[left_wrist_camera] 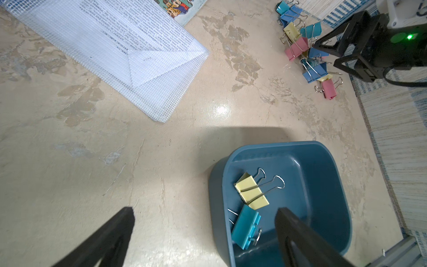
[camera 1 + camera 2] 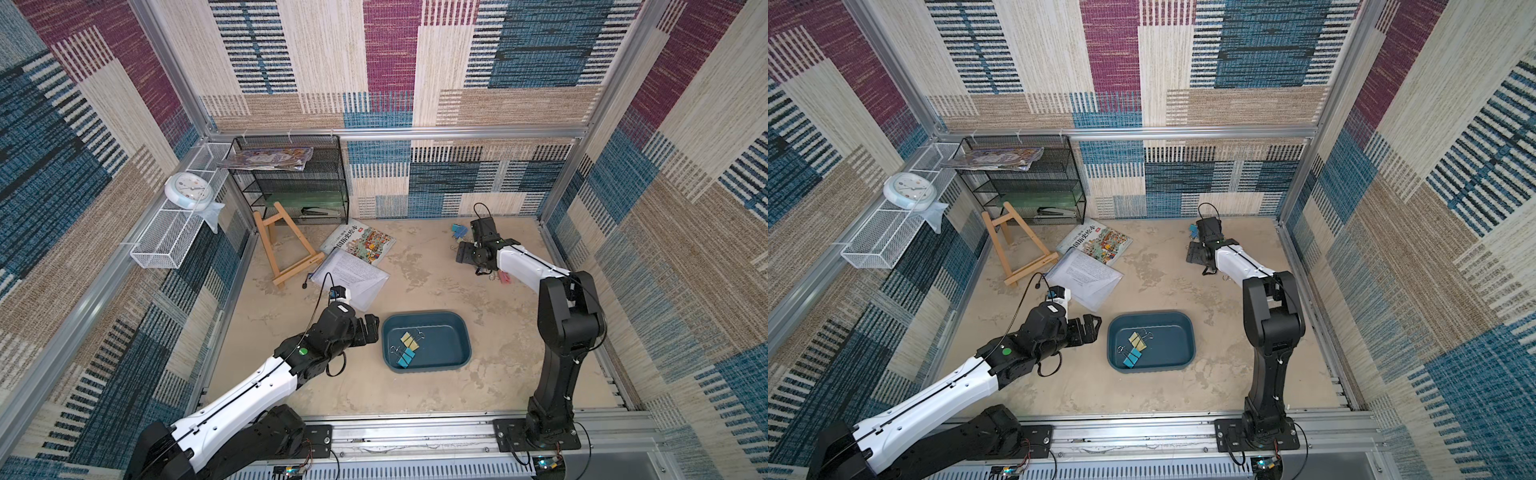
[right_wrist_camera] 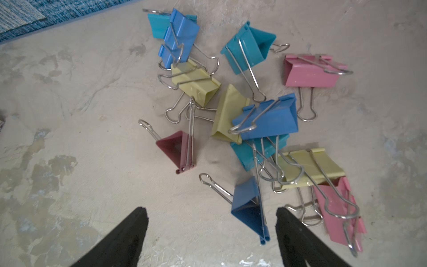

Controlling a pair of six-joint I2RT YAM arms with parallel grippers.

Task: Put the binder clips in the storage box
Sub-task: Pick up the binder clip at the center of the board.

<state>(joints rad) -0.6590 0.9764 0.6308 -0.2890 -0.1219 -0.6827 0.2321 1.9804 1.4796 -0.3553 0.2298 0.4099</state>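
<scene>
The storage box [image 2: 424,316] [image 2: 1150,316] is a dark teal tub at the middle front of the table. Inside it lie a yellow binder clip [image 1: 250,190] and a teal one [image 1: 245,226]. My left gripper [image 2: 371,328] [image 1: 205,211] is open over the box's left rim and holds nothing. The remaining binder clips [image 3: 254,120] [image 1: 305,53] lie in a loose pile at the back right. My right gripper [image 2: 464,253] [image 3: 210,211] is open just above that pile. A blue clip [image 3: 247,203] stands on edge between its jaws, close to one finger, ungripped.
A mesh document pouch [image 2: 353,278] and a picture book [image 2: 361,245] lie behind the box. A wooden easel [image 2: 282,249] and a black mesh rack [image 2: 291,178] stand at the back left. On the left wall, a white wire tray [image 2: 166,245] carries a clock [image 2: 188,189].
</scene>
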